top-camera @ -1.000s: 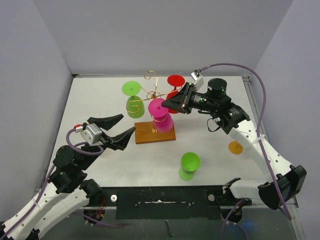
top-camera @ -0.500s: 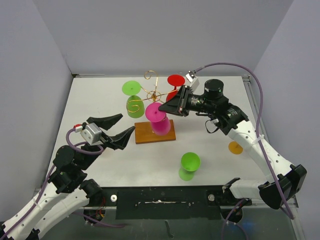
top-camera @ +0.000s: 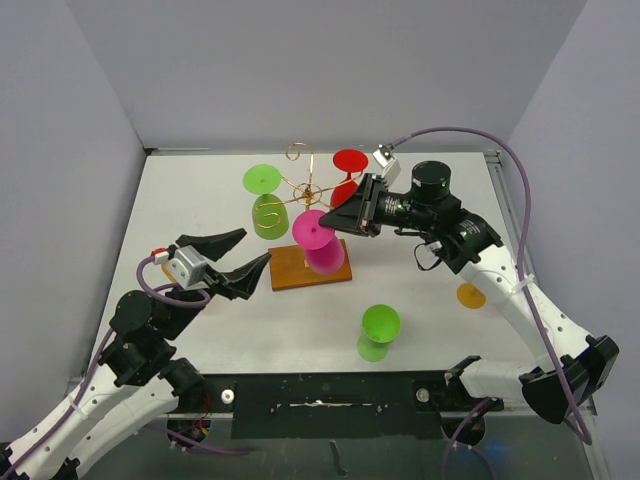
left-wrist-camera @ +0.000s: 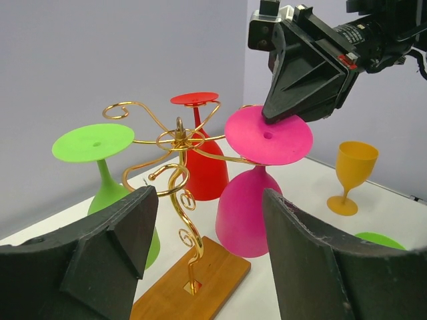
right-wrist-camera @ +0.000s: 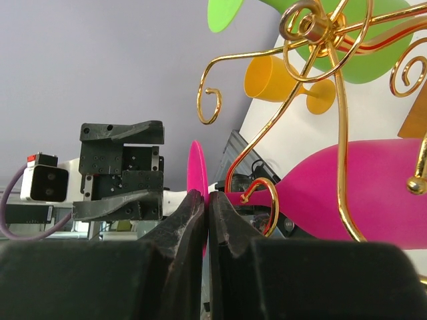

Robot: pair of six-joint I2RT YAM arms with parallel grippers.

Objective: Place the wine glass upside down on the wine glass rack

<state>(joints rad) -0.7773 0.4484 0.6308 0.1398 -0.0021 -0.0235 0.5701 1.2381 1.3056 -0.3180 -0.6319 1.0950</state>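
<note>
The pink wine glass (top-camera: 323,255) hangs upside down, its flat foot (left-wrist-camera: 269,137) uppermost. My right gripper (top-camera: 328,224) is shut on the rim of that foot (right-wrist-camera: 196,167). A curled arm of the gold wire rack (top-camera: 308,189) hooks round the stem just below the foot (right-wrist-camera: 261,200). The pink bowl (left-wrist-camera: 248,213) hangs over the right end of the rack's wooden base (top-camera: 287,268). My left gripper (top-camera: 255,247) stands open, left of the base, holding nothing.
A green glass (top-camera: 266,197) and a red glass (top-camera: 349,167) hang upside down on other rack arms. Another green glass (top-camera: 378,331) stands at front centre, and an orange glass (top-camera: 471,294) stands at right. Grey walls enclose the table.
My right gripper has carried the pink glass slightly toward the near edge, over the base. The left arm has stayed still.
</note>
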